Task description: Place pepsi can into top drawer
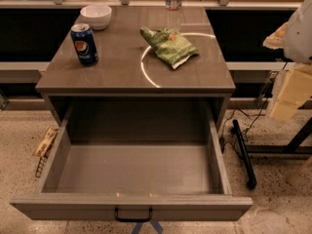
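The gripper [291, 89] sits at the far right edge of the view, well right of the can [84, 44] and off the side of the counter [117, 67]. Only pale cream and white parts show, so I can't tell if it's open or closed. It has no hold on the can, which stands alone w/ nothing touching it.

The rest, all placed vs. the can:
- The can is upright near the counter's left edge, logo facing the camera, silver top up.
- Bowl [96, 15]: just behind the can, white, apart from it.
- Green bag [169, 46]: right of the can, lying flat mid-counter, well apart.
- Bottle [172, 4]: behind and right of the can, at the counter's back edge.
- Drawer [134, 172]: below and in front of the can, pulled fully out, nothing in it; handle [133, 215] is on the front panel.

Step in hand, my read: pre-grasp. The drawer is already open and the can isn't picked up yet, so approx. nothing of the place itself is done.

Next move prob. calls for a long reach across the counter to the can, passing the bag w/o dragging it and staying off the bowl behind. Then grip the can's body, lift it straight up, carry it forward over the counter's front edge and set it low on the drawer floor before letting go. The can is tall and narrow, so a side bump could tip it.
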### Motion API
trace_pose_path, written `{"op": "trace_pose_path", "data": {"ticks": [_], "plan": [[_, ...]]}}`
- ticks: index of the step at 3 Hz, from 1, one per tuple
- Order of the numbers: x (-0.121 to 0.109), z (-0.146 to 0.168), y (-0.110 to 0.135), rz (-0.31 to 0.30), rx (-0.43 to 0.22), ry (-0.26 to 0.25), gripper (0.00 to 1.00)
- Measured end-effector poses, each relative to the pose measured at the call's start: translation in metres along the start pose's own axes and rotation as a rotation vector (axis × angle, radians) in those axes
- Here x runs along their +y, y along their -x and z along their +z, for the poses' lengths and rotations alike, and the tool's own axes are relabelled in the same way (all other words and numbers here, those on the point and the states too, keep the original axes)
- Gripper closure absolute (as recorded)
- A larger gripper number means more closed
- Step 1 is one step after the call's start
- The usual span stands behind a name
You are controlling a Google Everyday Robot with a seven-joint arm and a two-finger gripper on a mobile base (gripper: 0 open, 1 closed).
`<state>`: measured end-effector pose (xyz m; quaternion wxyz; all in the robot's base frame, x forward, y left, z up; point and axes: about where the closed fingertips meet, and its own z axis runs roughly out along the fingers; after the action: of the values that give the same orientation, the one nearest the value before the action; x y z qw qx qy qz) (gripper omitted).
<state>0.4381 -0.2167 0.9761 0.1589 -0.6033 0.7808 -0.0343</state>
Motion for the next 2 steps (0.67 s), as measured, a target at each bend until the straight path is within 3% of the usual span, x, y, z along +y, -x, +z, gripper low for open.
{"op": "trace_pose_path", "data": {"ticks": [2], "plan": [[-0.0003, -0.0015, -0.0001, 0.000, -0.026, -0.008, 0.00]]}}
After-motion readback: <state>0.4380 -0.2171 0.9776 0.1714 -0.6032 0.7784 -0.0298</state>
